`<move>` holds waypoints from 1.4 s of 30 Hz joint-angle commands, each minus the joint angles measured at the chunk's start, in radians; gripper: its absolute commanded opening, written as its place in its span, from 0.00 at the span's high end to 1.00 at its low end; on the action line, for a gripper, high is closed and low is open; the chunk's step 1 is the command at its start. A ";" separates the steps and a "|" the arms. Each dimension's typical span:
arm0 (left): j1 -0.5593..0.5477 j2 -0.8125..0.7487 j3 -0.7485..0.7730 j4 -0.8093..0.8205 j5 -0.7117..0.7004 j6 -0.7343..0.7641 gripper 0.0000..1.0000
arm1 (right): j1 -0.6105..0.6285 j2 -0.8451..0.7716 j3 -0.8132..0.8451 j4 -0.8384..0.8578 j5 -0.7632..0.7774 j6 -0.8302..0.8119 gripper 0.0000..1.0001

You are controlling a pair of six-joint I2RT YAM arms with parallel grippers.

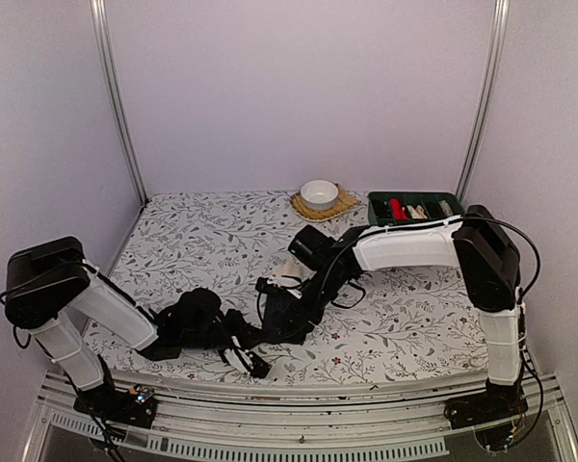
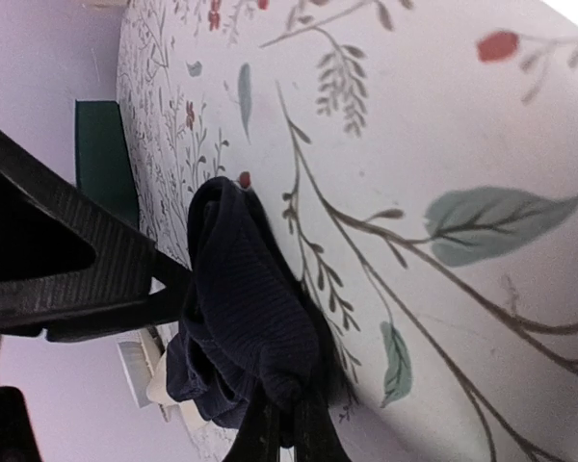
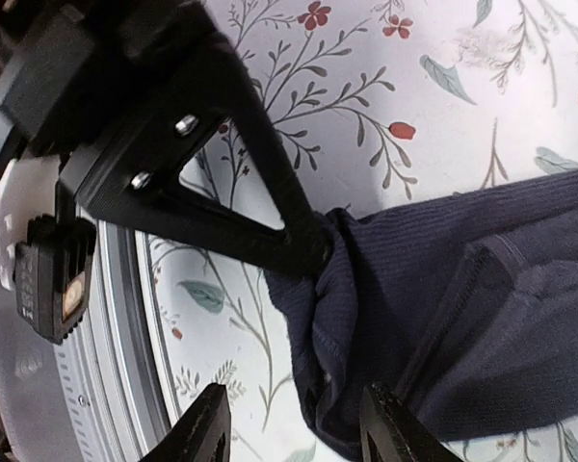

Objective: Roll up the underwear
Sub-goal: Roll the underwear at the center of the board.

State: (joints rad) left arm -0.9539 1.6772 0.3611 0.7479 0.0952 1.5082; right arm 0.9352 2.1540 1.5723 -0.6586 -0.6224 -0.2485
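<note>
Black underwear (image 2: 246, 318) lay folded in a strip on the floral table (image 2: 443, 115), near its front edge. Left gripper (image 2: 279, 409) was clenched on one end; right gripper (image 3: 294, 399) was released, jaws parted beside the cloth.

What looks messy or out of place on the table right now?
Only the underwear: it lies folded in a strip near the front edge of the table, not a tidy roll, with the left gripper pinching a fold. The white bowl and green tray at the back look orderly, with nothing spilled.
</note>
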 commanded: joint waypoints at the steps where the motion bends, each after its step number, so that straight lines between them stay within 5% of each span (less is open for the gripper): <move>1: 0.048 -0.075 0.101 -0.392 0.156 -0.199 1.00 | 0.013 -0.187 -0.117 0.118 0.161 -0.003 0.50; 10: 0.097 -0.045 0.221 -0.560 0.255 -0.318 1.00 | 0.100 -0.410 -0.395 0.325 0.453 -0.012 0.42; 23: 0.108 -0.003 0.287 -0.547 0.414 -0.501 1.00 | 0.217 -0.419 -0.544 0.560 0.788 -0.157 0.41; 31: 0.155 0.086 0.328 -0.538 0.511 -0.635 1.00 | 0.256 -0.523 -0.775 0.803 0.864 -0.331 0.42; 42: 0.211 0.209 0.445 -0.641 0.696 -0.713 1.00 | 0.337 -0.453 -0.858 1.018 0.969 -0.441 0.44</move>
State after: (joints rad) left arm -0.7677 1.8492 0.7685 0.1833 0.7048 0.8387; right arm 1.2507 1.6630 0.7399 0.2287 0.2909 -0.6296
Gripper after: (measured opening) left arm 0.024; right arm 0.569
